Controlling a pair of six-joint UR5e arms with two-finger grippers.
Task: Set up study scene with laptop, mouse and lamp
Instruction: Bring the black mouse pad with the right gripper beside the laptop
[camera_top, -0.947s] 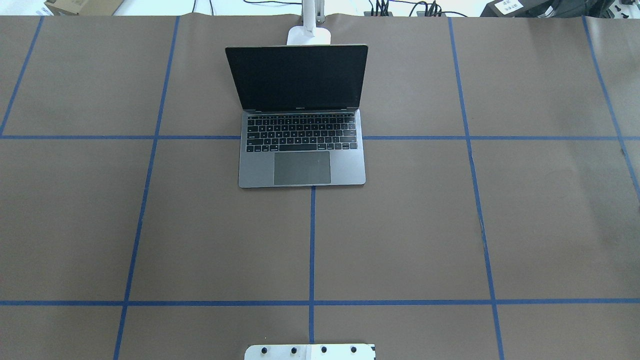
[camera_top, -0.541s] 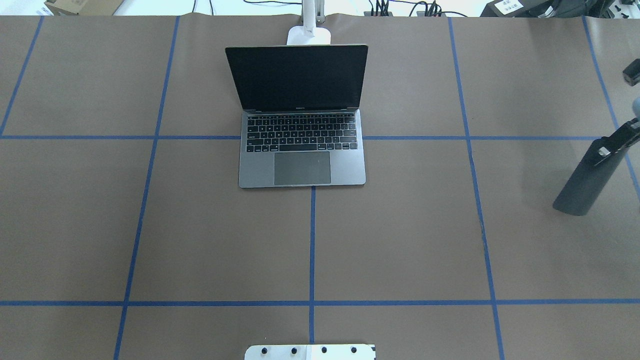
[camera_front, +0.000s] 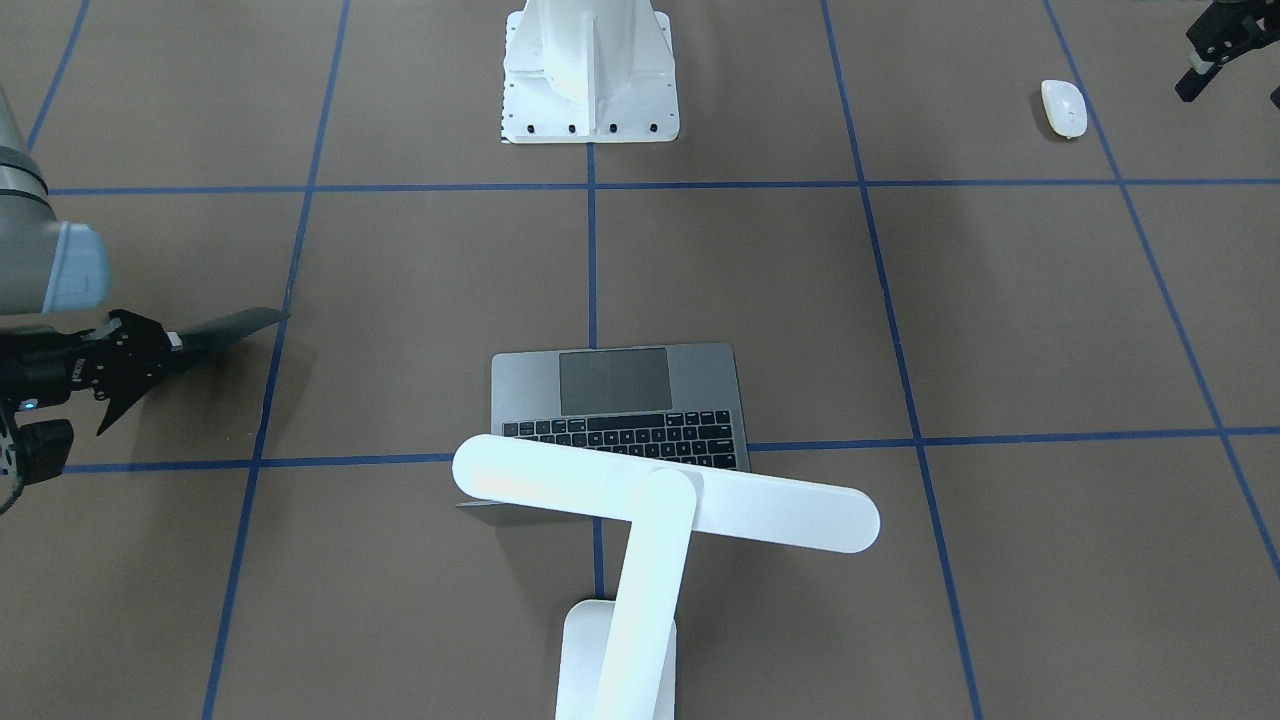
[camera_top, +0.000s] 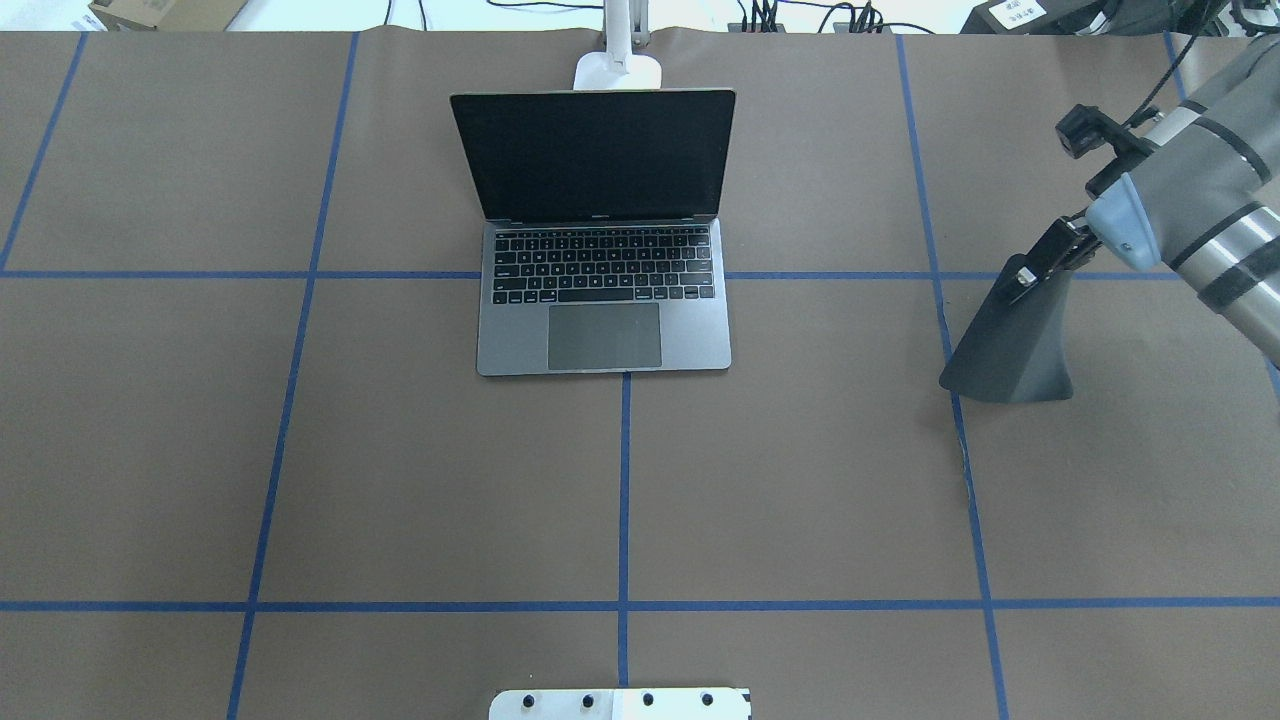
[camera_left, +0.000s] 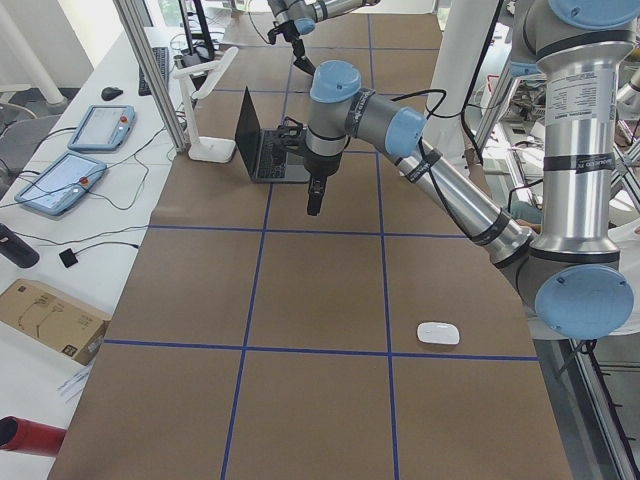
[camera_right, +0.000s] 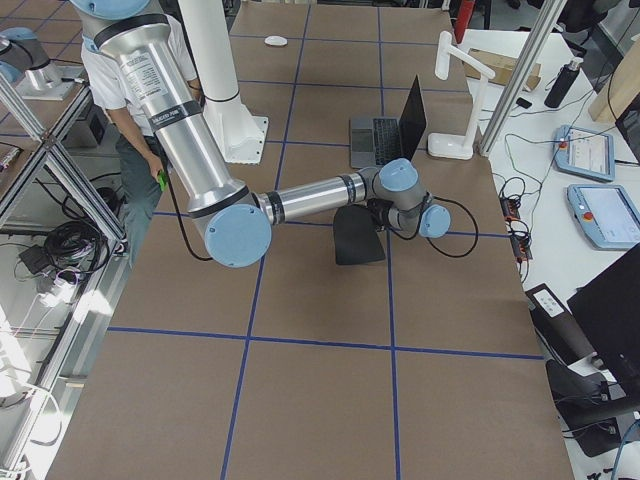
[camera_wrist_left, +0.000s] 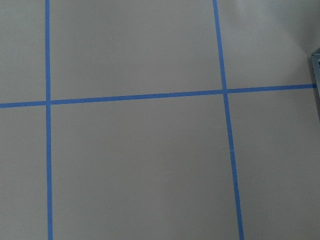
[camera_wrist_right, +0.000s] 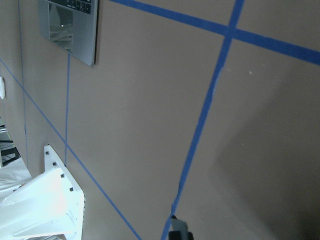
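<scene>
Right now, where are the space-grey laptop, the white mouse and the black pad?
Slim space-grey metal laptop (camera_top: 604, 335), overhead view, trackpad.
Small glossy white oval mouse (camera_front: 1063, 107), front-facing view, top shell.
Flat black square pad (camera_top: 1010, 355), overhead view, lower half.

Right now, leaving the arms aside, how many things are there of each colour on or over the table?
White: 3, lamp, mouse, bolted pedestal
Grey: 1, laptop
Black: 1, flat pad, held by the right gripper
Total: 5
</scene>
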